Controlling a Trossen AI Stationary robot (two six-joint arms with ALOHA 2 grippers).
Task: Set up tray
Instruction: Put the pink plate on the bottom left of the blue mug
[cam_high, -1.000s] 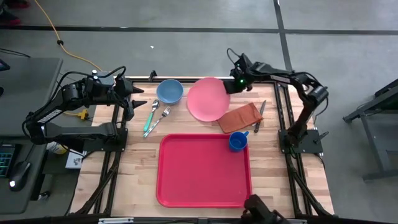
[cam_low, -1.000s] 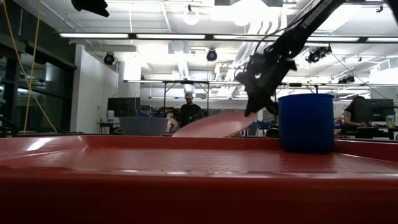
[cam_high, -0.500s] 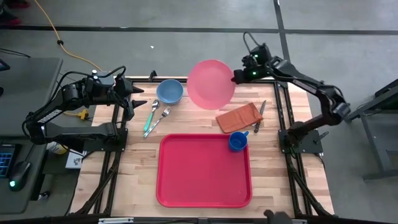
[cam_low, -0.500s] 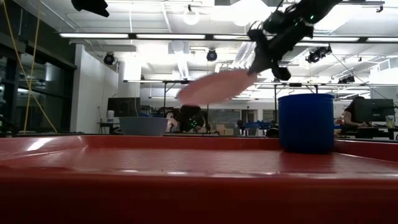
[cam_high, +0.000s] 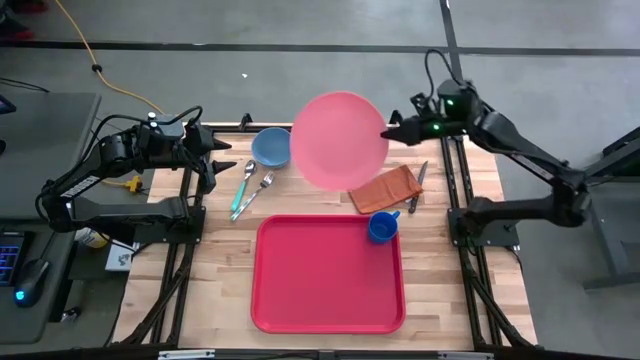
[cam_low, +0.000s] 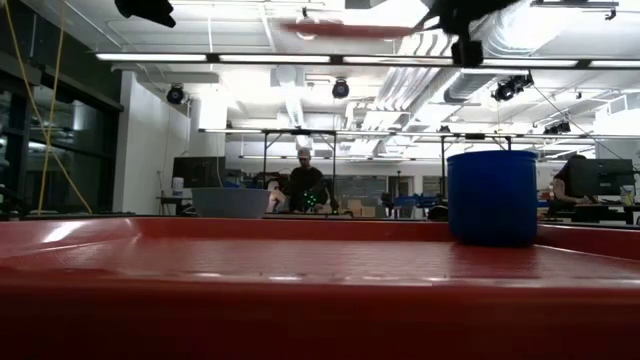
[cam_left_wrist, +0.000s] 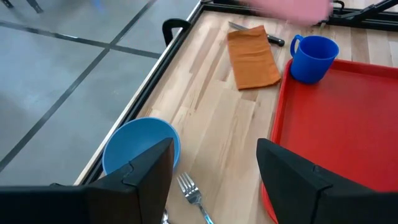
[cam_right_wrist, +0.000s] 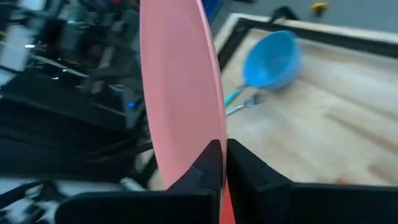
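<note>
Pink plate (cam_high: 338, 139) now higher, pinched in right fingers (cam_high: 392, 133); left fingers (cam_left_wrist: 211, 171) wide, empty.

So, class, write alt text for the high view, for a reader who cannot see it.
The right gripper holds a pink plate by its rim, lifted above the wooden table. Below lies a red tray with a blue cup in one corner; a blue bowl, cutlery and an orange napkin lie beside it. The left gripper waits open at the table's edge.
</note>
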